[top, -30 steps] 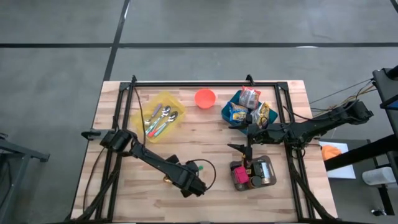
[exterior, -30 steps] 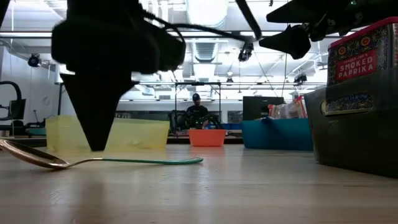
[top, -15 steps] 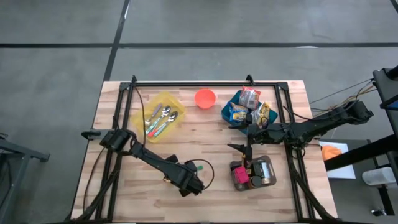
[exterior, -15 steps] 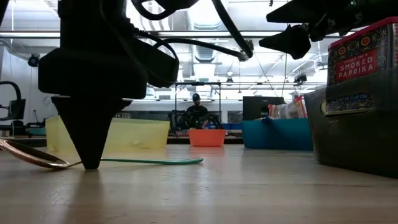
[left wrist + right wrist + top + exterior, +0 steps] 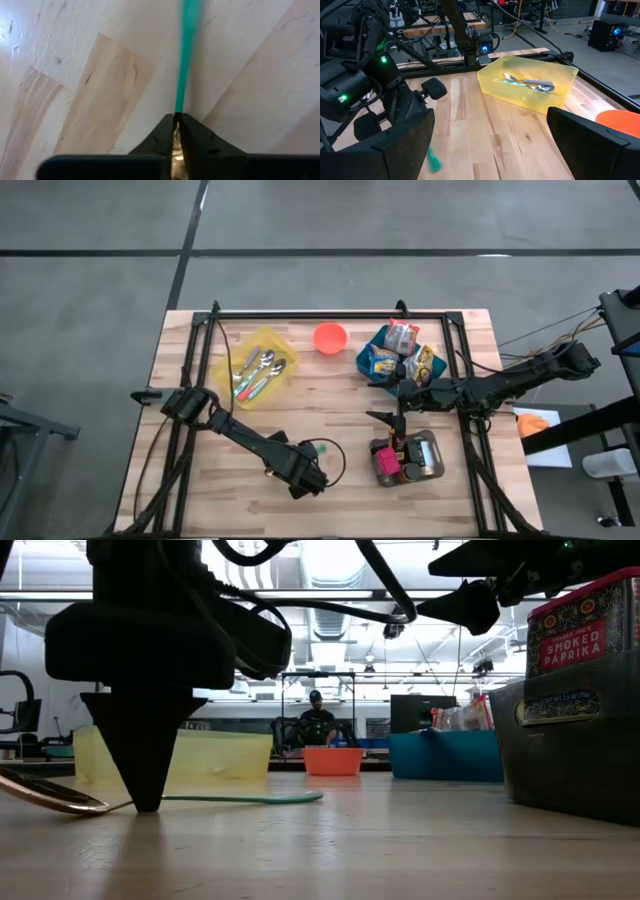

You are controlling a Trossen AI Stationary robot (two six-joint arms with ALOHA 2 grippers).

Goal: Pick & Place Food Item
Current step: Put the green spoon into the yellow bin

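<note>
A yellow bin [image 5: 258, 366] sits toward the far left of the wooden surface [image 5: 200, 500] and holds three or so pieces of cutlery. Nearer the front edge, the left gripper [image 5: 313, 480] is down at the surface, its fingers [image 5: 197, 137] pinched together on a green-handled spoon [image 5: 235, 799]. The spoon lies flat on the boards, its green handle running out beyond the fingertips in the left wrist view and its metal bowl showing at the left of the low view. The boards to the left of this arm and along the front edge lie open.

One orange bowl [image 5: 330, 338] stands near the far edge at the middle, apart from both bins. To its right a blue bin [image 5: 367, 365] carries three food packets [image 5: 401, 336]. The right gripper [image 5: 393, 417] hangs just in front of that bin with its jaws spread wide and nothing between them. Below it, near the front right, a dark tray [image 5: 432, 454] holds a red paprika tin [image 5: 580, 625] and other small containers. A black frame [image 5: 330, 313] rims the surface on the far side and both flanks.

A person [image 5: 316, 718] sits in the room well behind the surface.
</note>
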